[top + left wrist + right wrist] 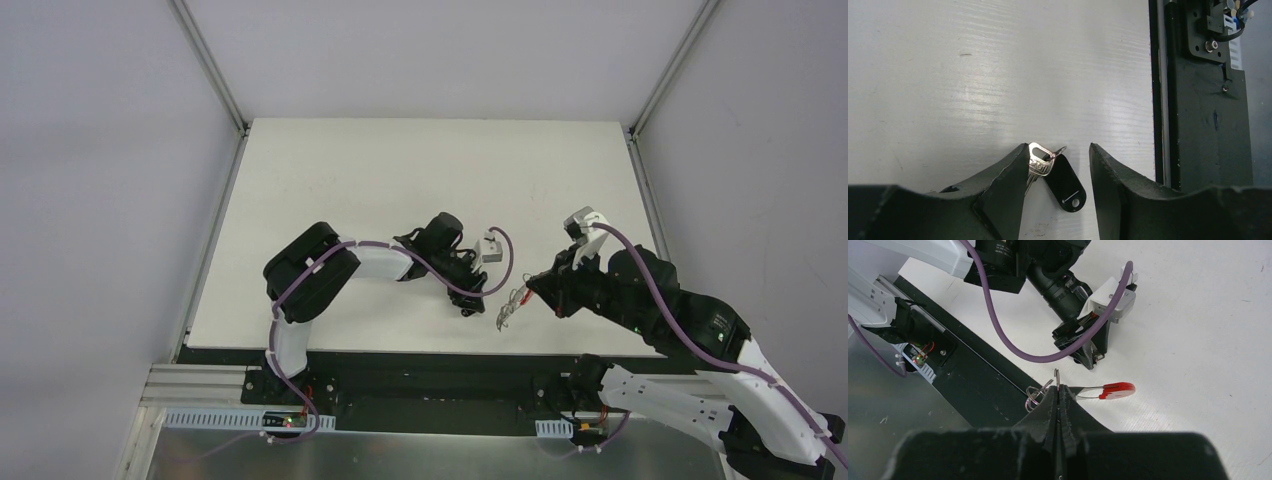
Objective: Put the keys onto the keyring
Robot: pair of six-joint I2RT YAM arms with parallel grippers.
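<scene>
A small silver key [1039, 160] with a black oval tag [1064, 182] lies on the white table between the fingers of my left gripper [1058, 146]. The jaws are open, and the key's head rests against the left finger. My right gripper [1058, 390] is shut on the keyring's thin wire. The silver loops [1037, 395] stick out left of the fingertips and the red crescent piece [1118, 389] sticks out right. In the top view the keyring [508, 310] hangs between the left gripper [470, 306] and the right gripper [536, 290], near the table's front edge.
The white table [400, 170] ends at a black rail [400, 362] just in front of both grippers; the rail also shows in the left wrist view [1208, 125]. The left gripper's tip [1091, 359] stands on the table just left of the keyring.
</scene>
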